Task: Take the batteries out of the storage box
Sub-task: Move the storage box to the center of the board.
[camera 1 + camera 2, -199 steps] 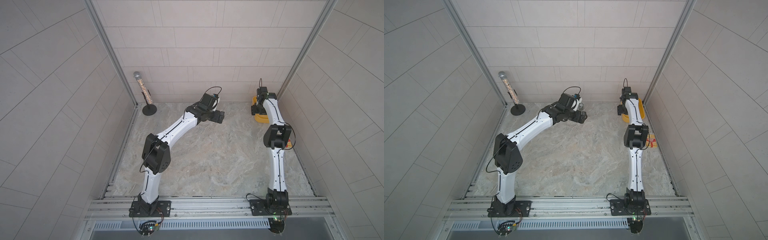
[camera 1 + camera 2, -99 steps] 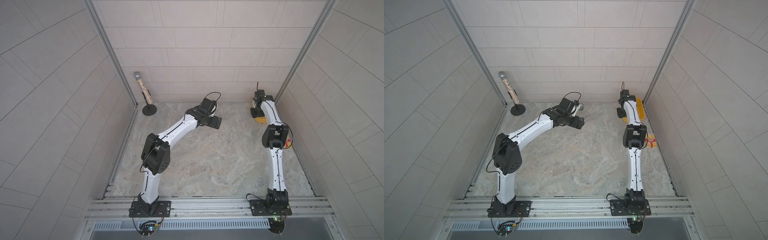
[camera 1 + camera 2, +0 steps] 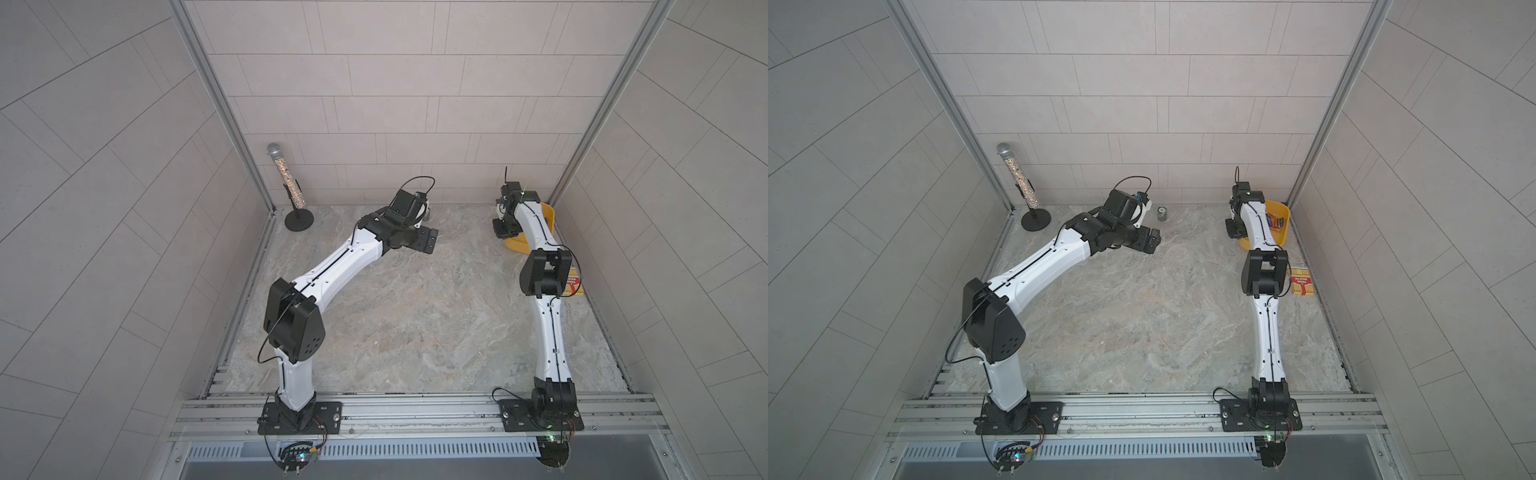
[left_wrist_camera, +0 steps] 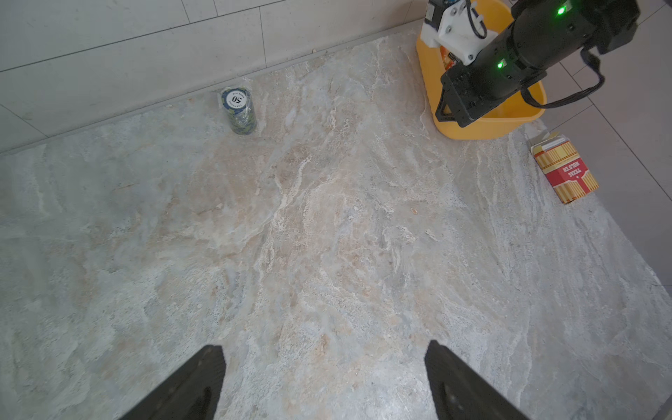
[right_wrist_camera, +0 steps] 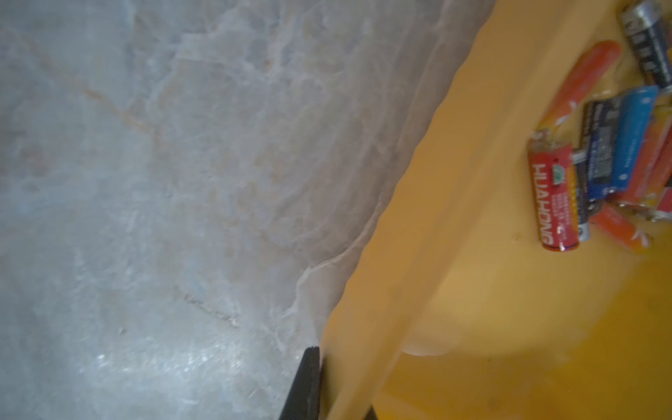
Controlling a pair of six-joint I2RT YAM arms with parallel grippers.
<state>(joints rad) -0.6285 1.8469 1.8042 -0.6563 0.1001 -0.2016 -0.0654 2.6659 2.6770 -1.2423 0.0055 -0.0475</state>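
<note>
At right pincer (image 5: 340, 392): pressed together on the side wall of the storage box (image 5: 418, 218), one finger outside the wall and one inside.
Batteries (image 5: 600, 163): loose heap on the box floor, on the inner side of the pinched wall. Near the right pincer, not touching it. Orange-red cells, dark ones, one blue among them.
Box: on the worktop (image 4: 327, 236) in the far corner, under the right pincer.
Left pincer (image 4: 323, 349): spread wide with nothing between the fingers, over bare worktop and well apart from the box.
Chip stack (image 4: 239, 111): upright ahead of the left pincer, by the back wall.
Packet (image 4: 563, 171): red and yellow, lying flat. By the right-hand wall, just on the near side of the box and not touching it.
</note>
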